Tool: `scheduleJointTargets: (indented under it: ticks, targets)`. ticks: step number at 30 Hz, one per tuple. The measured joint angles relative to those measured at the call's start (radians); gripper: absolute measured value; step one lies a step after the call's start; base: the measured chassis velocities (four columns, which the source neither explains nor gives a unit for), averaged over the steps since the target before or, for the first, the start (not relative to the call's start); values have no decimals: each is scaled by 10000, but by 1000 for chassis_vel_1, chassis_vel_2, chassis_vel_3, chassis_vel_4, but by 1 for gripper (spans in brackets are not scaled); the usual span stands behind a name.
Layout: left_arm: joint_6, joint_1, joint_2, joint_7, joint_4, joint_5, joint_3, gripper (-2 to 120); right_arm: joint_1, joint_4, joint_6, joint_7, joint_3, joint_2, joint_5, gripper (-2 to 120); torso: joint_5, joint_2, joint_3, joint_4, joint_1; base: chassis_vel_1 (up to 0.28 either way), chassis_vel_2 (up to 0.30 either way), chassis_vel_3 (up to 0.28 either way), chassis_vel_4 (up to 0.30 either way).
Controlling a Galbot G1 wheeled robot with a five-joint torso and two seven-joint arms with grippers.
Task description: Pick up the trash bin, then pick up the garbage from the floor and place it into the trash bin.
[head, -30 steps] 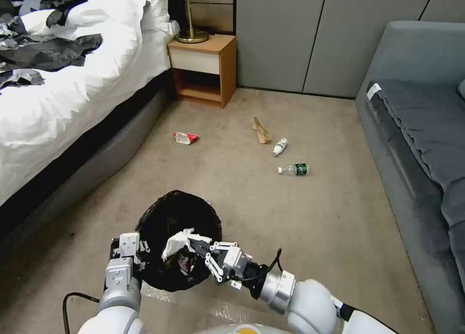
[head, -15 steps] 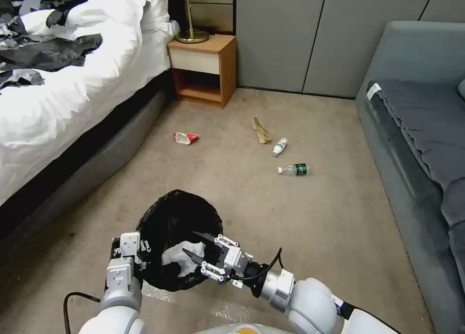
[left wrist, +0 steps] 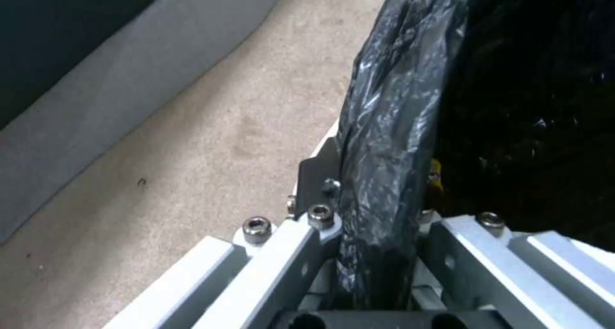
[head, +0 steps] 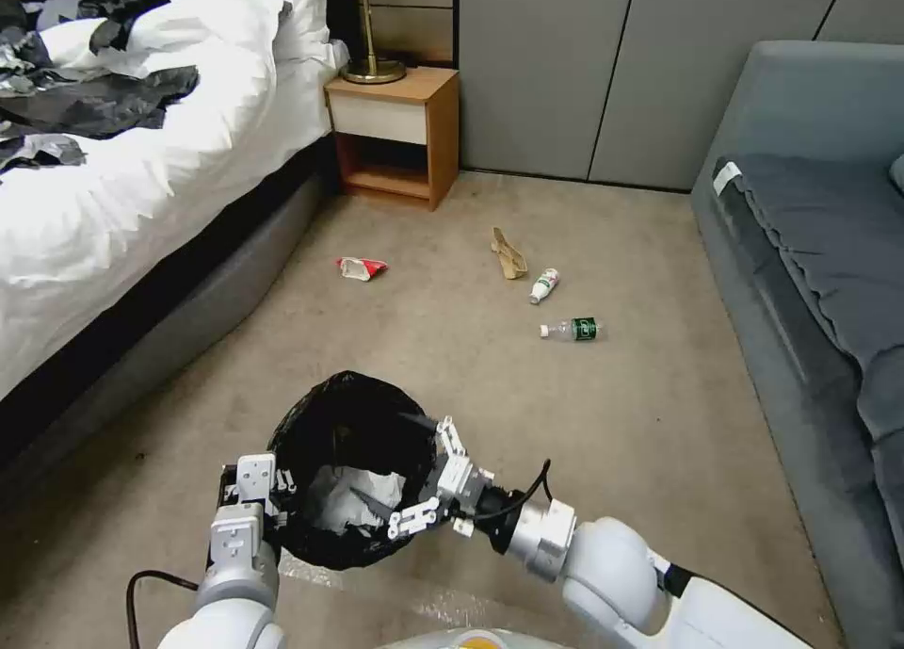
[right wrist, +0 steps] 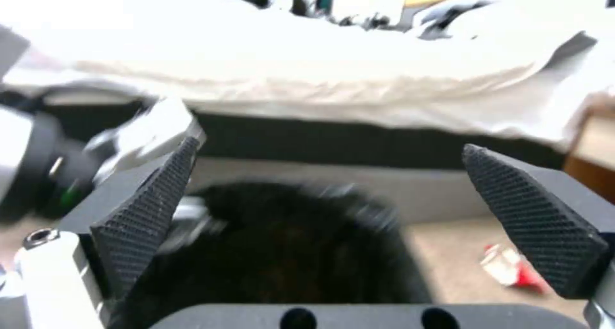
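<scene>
Your left gripper (head: 273, 489) is pinched on the near-left rim of the trash bin (head: 350, 423), and the left wrist view shows its fingers (left wrist: 282, 252) pressed on either side of the black bag liner (left wrist: 391, 141) folded over that rim. The bin hangs low in front of you, just above the carpet (head: 565, 423). A crumpled white tissue (head: 353, 498) lies inside it on the black liner.

Your right gripper (head: 395, 470) sits at the bin's right edge with its fingers spread wide and nothing between them; in the right wrist view the two black textured pads (right wrist: 151, 213) stand far apart over the dark mouth of the bin (right wrist: 282, 252).

Farther out on the carpet you have a red-and-white packet (head: 362, 268) near the bed (head: 141, 206), a tan strip (head: 508, 253) towards the middle, a small white bottle (head: 543, 284) just beside that strip, and a clear bottle with a green label (head: 571, 330) a little nearer to you. The nightstand (head: 395, 136) stands against the far wall, and the grey sofa (head: 819, 253) runs along your right.
</scene>
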Motion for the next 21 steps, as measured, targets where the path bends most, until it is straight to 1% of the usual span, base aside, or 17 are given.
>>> scheduleJointTargets:
  ticks: [1,2,4,5,6,9,10,11,12,13,14,16,17,19,20,21]
  targets:
    - [-2,-36,32,0,44,-5,-18,1,-10,303,-117,170,243,-85,58,100,0,0,0,0,-1,0,0,0,0]
    - [-2,-36,32,0,44,-5,-18,1,-10,303,-117,170,243,-85,58,100,0,0,0,0,-1,0,0,0,0]
    - [-3,-81,79,1,98,-26,-60,1,-152,753,-279,423,707,-218,163,100,0,0,0,-1,-1,0,0,0,0]
    - [-4,-111,114,1,129,-43,-87,1,-324,1012,-359,538,1138,-285,233,100,-1,0,0,0,-1,0,0,0,0]
    - [-4,-111,114,1,129,-43,-87,1,-324,1012,-359,538,1138,-285,233,100,-1,0,0,0,-1,0,0,0,0]
    - [-8,-170,176,6,175,-80,-110,1,-902,1532,-441,717,2314,-380,366,100,0,0,0,-2,0,0,0,0,0]
    - [-8,-170,176,6,175,-80,-110,1,-902,1532,-441,717,2314,-380,366,100,0,0,0,-2,0,0,0,0,0]
    - [-9,-176,191,8,180,-83,-110,1,-1068,1629,-446,746,2588,-394,386,100,0,0,0,-1,-1,0,0,0,0]
    - [-9,-190,222,9,181,-94,-106,1,-1508,1871,-449,787,3222,-400,403,100,1,0,0,-2,-1,0,0,0,0]
    - [-10,-197,237,14,181,-110,-103,1,-1816,2046,-449,803,3648,-389,403,100,2,0,0,-1,-1,0,0,0,0]
    - [-10,-197,237,14,181,-110,-103,1,-1816,2046,-449,803,3648,-389,403,100,2,0,0,-1,-1,0,0,0,0]
    - [-10,-205,272,17,181,-182,-109,1,-2483,2377,-423,848,4664,-221,384,100,-1,0,0,1,-1,0,0,0,0]
    - [-10,-205,272,17,181,-182,-109,1,-2483,2377,-423,848,4664,-221,384,100,-1,0,0,1,-1,0,0,0,0]
    - [-11,-209,314,27,181,-277,-150,1,-3214,2596,-342,999,5652,124,212,100,-1,0,0,0,-1,0,0,0,0]
    - [-11,-209,314,27,181,-277,-150,1,-3214,2596,-342,999,5652,124,212,100,-1,0,0,0,-1,0,0,0,0]
    - [-10,-213,340,41,178,-334,-180,1,-3736,2703,-266,1124,6213,456,52,100,-2,0,-1,1,-1,0,0,0,0]
